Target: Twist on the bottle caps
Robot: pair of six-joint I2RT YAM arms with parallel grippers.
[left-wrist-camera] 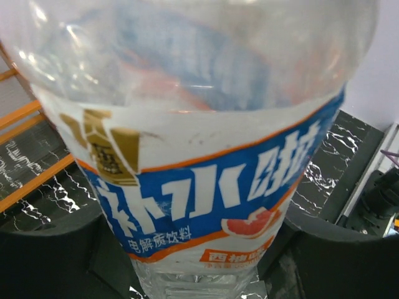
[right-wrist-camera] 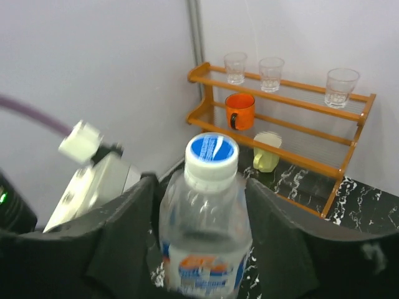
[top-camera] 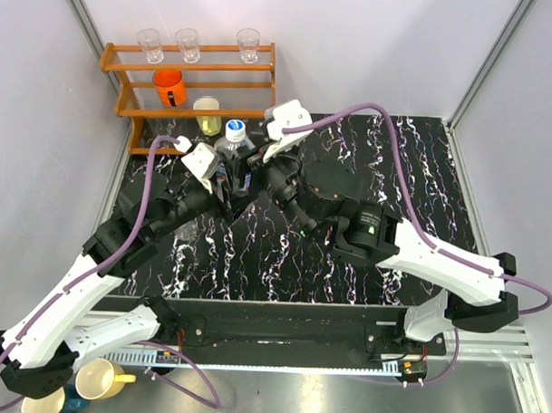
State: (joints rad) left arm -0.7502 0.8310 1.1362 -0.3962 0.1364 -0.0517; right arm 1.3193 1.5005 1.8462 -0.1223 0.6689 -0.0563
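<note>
Near the tabletop's (top-camera: 396, 156) far-left corner, just before the wooden rack (top-camera: 199, 68) with its orange cup (top-camera: 169, 88), our left gripper (left-wrist-camera: 199, 261) clamps the bottle (top-camera: 234, 149), which has a cap (right-wrist-camera: 212, 152) on its neck. Our right gripper (right-wrist-camera: 199, 205) straddles its shoulder; we cannot tell whether it squeezes.

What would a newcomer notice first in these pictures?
A clear water bottle with a blue-topped white cap is at the table's far left, with the left end effector and the right end effector around it. Behind, an orange wooden rack holds three glasses and two cups.

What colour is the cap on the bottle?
The cap is white with a blue top; clearest in the right wrist view.
</note>
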